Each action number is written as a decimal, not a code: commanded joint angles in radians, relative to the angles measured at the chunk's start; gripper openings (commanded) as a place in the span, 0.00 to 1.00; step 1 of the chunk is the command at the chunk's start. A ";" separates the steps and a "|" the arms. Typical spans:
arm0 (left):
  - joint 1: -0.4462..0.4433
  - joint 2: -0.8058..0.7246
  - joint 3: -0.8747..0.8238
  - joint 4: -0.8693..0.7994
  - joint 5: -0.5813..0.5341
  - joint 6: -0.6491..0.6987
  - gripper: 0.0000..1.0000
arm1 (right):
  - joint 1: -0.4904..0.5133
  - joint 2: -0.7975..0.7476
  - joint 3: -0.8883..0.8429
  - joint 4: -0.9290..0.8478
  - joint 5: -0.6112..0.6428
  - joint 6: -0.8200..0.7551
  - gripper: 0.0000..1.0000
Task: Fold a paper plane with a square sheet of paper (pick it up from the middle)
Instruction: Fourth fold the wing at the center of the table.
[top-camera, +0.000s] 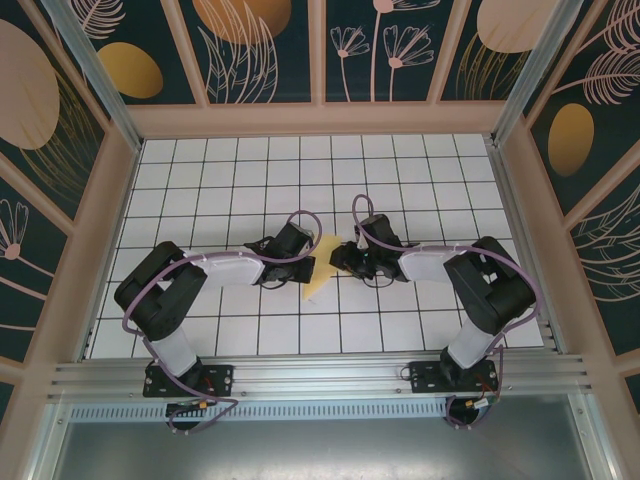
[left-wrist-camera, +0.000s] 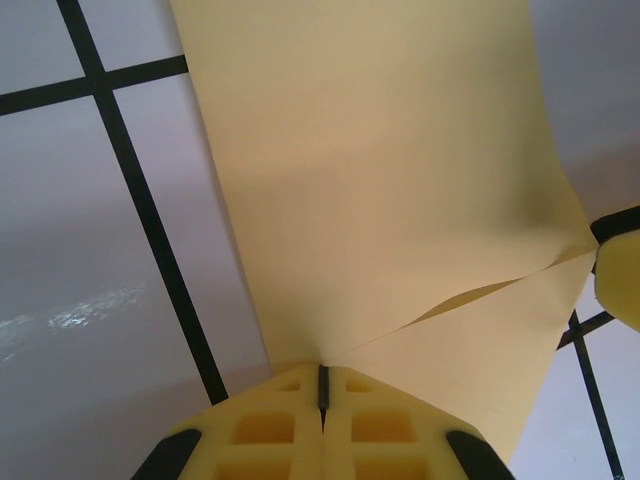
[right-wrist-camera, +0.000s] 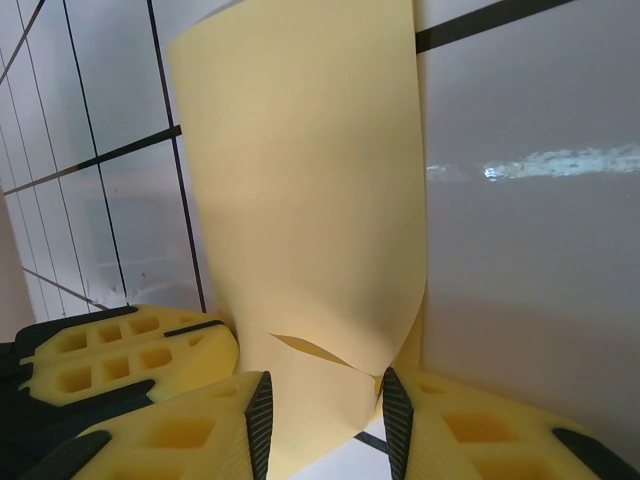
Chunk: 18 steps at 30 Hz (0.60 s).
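The pale-yellow sheet of paper (top-camera: 320, 272) lies folded in layers between both arms at the table's middle, its narrow end pointing toward the near edge. A loose flap crosses it (left-wrist-camera: 470, 295). My left gripper (top-camera: 306, 264) is shut, its fingertips (left-wrist-camera: 322, 385) pinching the paper's edge. My right gripper (top-camera: 346, 262) faces it from the right. Its jaws stand apart with the paper's (right-wrist-camera: 310, 200) lower end between the ribbed pads (right-wrist-camera: 260, 420), and neither pad clearly presses it. The left gripper's yellow fingers (right-wrist-camera: 120, 350) sit close beside the right ones. A paper plane is out of view.
The white gridded table (top-camera: 250, 170) is ringed by wooden walls (top-camera: 320, 118). An aluminium rail (top-camera: 320, 375) carries both arm bases at the near edge. Both arms stretch inward, elbows toward the outer sides.
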 joint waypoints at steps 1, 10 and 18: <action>0.003 0.015 -0.033 -0.033 -0.004 0.008 0.03 | 0.008 0.000 0.019 0.029 -0.017 0.020 0.38; 0.002 0.013 -0.037 -0.014 0.018 -0.027 0.03 | 0.003 -0.011 -0.054 0.141 0.001 0.149 0.39; 0.003 0.014 -0.050 -0.010 0.012 -0.058 0.02 | 0.002 -0.010 -0.096 0.176 0.024 0.196 0.39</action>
